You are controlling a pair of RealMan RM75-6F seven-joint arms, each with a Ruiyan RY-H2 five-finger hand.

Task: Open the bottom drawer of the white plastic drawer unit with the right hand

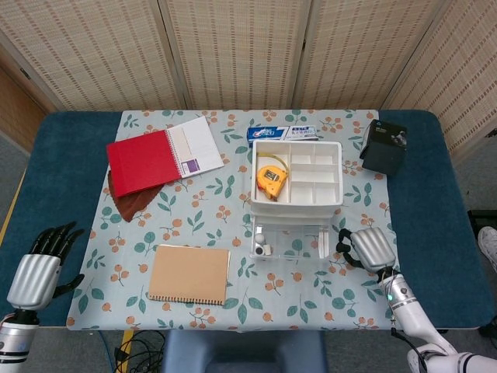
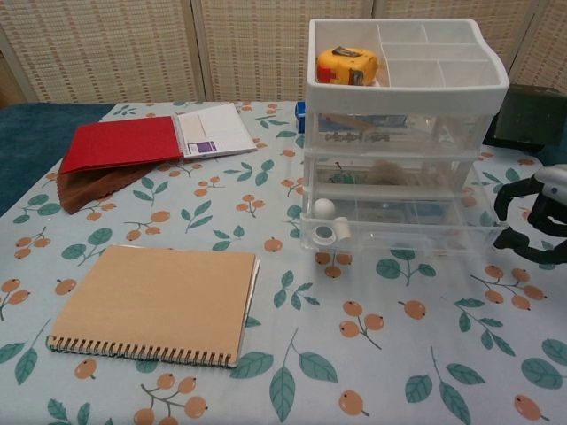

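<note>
Here, view by view.
Head view, drawer unit (image 1: 296,183): white, on the flowered tablecloth (image 1: 233,303), right of centre; a yellow tape measure (image 1: 270,180) lies in its top tray.
Head view, bottom drawer (image 1: 290,242): clear, pulled out toward the table's front edge.
Head view, right hand (image 1: 370,248): just right of the drawer's front corner, fingers curled in, holding nothing.
Head view, left hand (image 1: 40,264): at the table's left front corner, fingers spread, empty.
Head view, other things: red notebook (image 1: 151,159), tan notebook (image 1: 189,274), black box (image 1: 384,146).
Chest view, bottom drawer (image 2: 399,228): sticks out past the drawers above; small white items sit at its left end.
Chest view, right hand (image 2: 537,215): at the right edge, dark fingers curled, apart from the drawer.
Chest view, left hand: outside this view.
</note>
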